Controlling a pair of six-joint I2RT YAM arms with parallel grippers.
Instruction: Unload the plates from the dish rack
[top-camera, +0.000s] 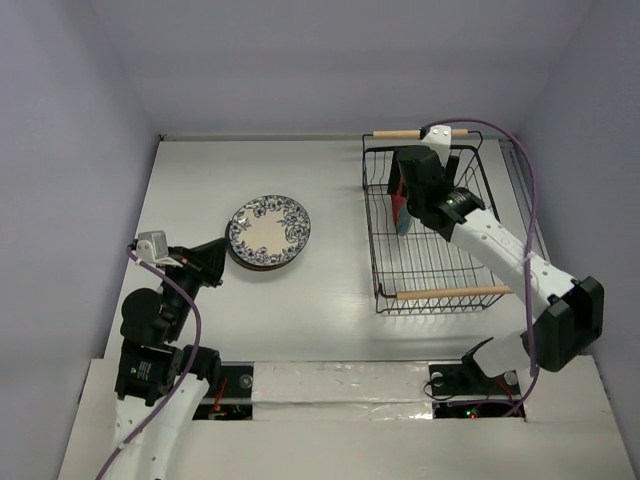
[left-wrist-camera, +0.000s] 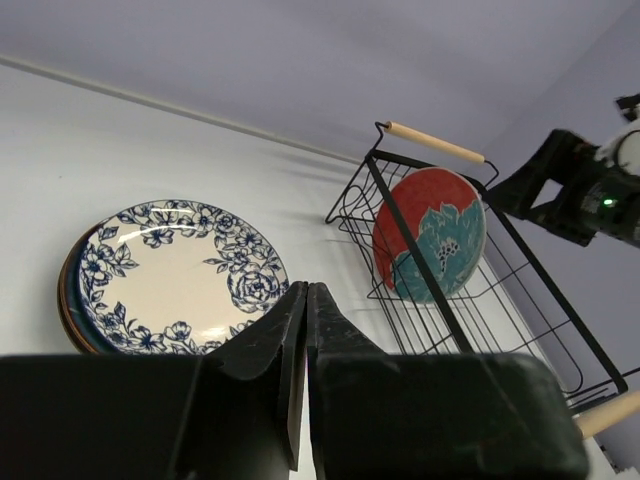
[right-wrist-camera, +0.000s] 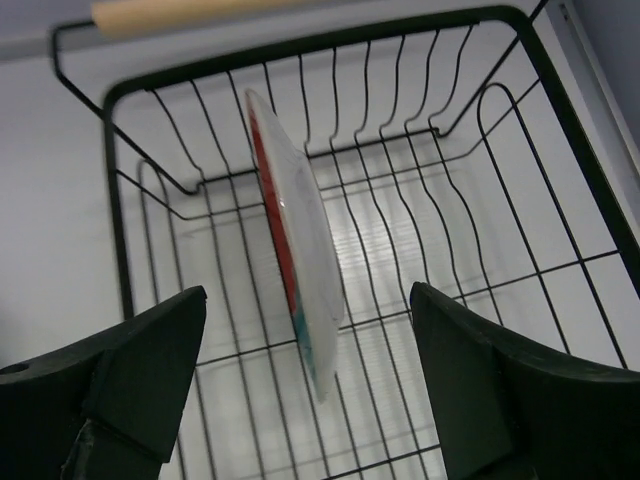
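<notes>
Inside the dish rack (top-camera: 430, 262) the right gripper (right-wrist-camera: 305, 300) spreads wide astride the standing red plate (left-wrist-camera: 430, 235); left of the rack, the empty left gripper (left-wrist-camera: 305, 290) sits pinched together near stacked plates (top-camera: 268, 230).

left pincer (left-wrist-camera: 306, 292) closed tight, right pincer (right-wrist-camera: 305, 300) spread wide

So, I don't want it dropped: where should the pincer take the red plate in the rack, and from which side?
Probably its top rim, from above. The red plate stands on edge, tilted, in the dish rack: both faces are free up top, while wires fence its sides. The open right pincer is lined up for that.
</notes>
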